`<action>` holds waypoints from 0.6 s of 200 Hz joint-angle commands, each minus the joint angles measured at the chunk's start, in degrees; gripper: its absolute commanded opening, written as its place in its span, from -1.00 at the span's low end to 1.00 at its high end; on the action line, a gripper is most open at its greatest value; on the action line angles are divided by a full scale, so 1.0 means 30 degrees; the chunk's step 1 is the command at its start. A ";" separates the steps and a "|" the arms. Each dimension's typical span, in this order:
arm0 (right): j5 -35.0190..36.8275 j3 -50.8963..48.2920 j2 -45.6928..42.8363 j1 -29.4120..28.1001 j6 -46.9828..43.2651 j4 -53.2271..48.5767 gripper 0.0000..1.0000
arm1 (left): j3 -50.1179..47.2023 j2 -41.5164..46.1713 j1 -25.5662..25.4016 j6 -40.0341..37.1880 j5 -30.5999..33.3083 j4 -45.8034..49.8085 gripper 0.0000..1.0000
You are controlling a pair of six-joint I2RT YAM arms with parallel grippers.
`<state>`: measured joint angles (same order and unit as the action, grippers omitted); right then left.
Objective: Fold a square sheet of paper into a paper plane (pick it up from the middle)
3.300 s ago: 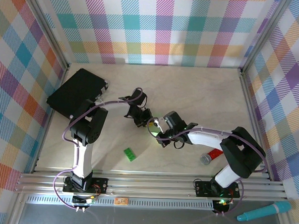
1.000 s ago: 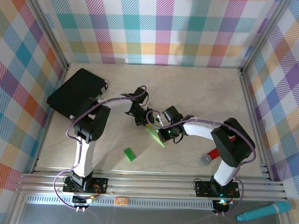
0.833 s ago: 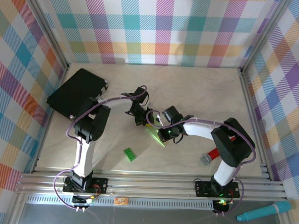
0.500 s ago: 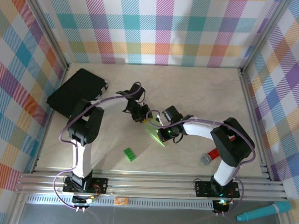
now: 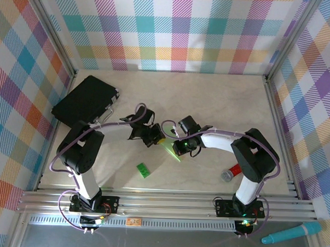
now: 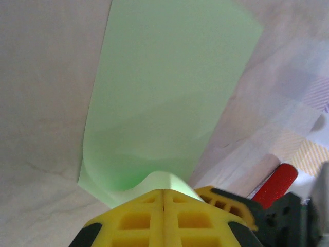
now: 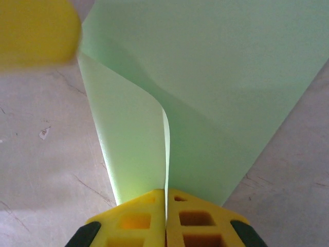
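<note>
Pale wood table (image 5: pixel 220 104), plaid walls (image 5: pixel 180 31), black pad (image 5: pixel 84 101) far-left, green paper (image 5: pixel 172 150) centre.

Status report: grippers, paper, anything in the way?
Left gripper and right gripper both shut, only the right pinching the sheet of paper. Sheet partly lifted, mid-fold. Green brick apart, not in the way.

Worktop (image 5: pixel 220 104), contents by position.
- Centre: sheet of paper (image 5: pixel 172 153), between the left claw (image 5: pixel 155 138) on its left and the right claw (image 5: pixel 177 148) on its right (an edge pinched in the right claw only).
- Nearer and left of the sheet, apart from it: brick (image 5: pixel 144 170).
- Far left: slab (image 5: pixel 85 101), against the wall.
- Near right: marker (image 5: pixel 232 172).
- Off the worktop, before the frame rail (image 5: pixel 167 205), far right: handled tool (image 5: pixel 290 233).
</note>
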<state>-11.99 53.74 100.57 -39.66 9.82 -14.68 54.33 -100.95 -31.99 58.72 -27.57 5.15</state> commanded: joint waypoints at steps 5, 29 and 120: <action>-0.0043 0.0055 0.0729 0.0043 0.0292 -0.0945 -0.81 | -0.1157 0.0578 -0.0650 0.2098 -0.0357 -0.2579 -0.92; -0.0017 0.0019 0.0774 0.0044 0.0380 -0.0950 -0.81 | -0.1432 0.0382 -0.1156 0.2601 -0.0130 -0.3224 -0.93; 0.0155 0.0046 0.0842 0.0038 0.0514 -0.1059 -0.81 | -0.1615 -0.0137 -0.1580 0.2860 0.0876 -0.2858 -0.97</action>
<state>-12.10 53.80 100.68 -39.66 10.55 -14.68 50.17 -100.97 -36.25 66.26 -26.13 -3.42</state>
